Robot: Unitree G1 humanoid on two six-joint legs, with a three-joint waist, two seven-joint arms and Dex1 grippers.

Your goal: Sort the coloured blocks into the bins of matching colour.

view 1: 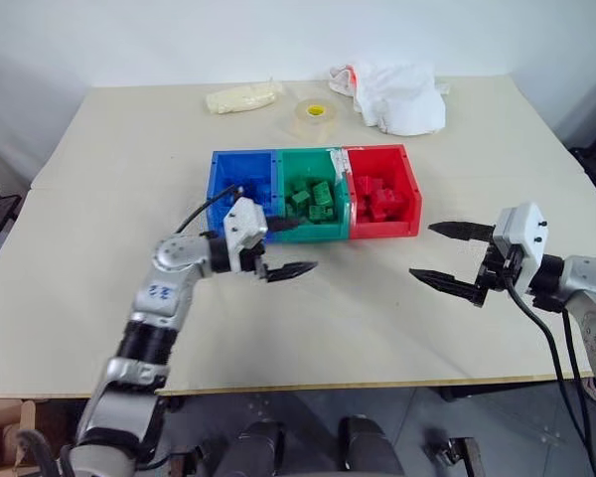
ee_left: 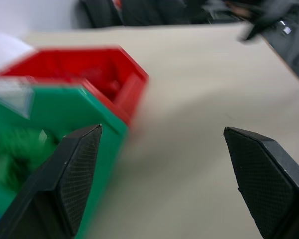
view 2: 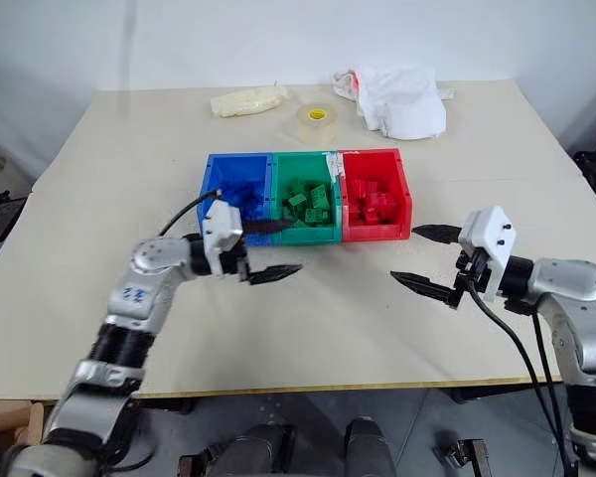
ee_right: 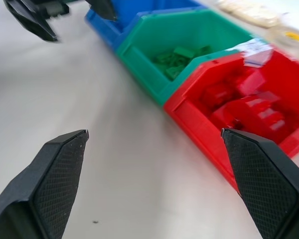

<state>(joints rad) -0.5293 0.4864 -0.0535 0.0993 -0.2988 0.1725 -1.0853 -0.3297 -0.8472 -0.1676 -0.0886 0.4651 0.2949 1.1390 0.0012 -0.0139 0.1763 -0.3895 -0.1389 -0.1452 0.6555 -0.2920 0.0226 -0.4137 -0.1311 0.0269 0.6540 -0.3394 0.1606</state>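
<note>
Your far tabletop [view 1: 129, 129]: tape roll [view 1: 314, 116], white bag [view 1: 402, 96], pale packet [view 1: 242, 97]. Left gripper [view 1: 290, 246] near green bin [view 1: 313, 195] lip, right gripper [view 1: 445, 253] near red bin [view 1: 381, 191]; both level, fingers spread, empty.

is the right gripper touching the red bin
Apart. In the left eye view the right gripper hangs open beside the red bin, with bare table between them.

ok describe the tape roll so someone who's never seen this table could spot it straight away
Start at the three joined bins mid-table and look past the green one toward the far edge. The tape roll lies flat there, between a pale lumpy packet on its left and a crumpled white bag on its right. It is the only round, see-through ring, with a yellow core.
</note>
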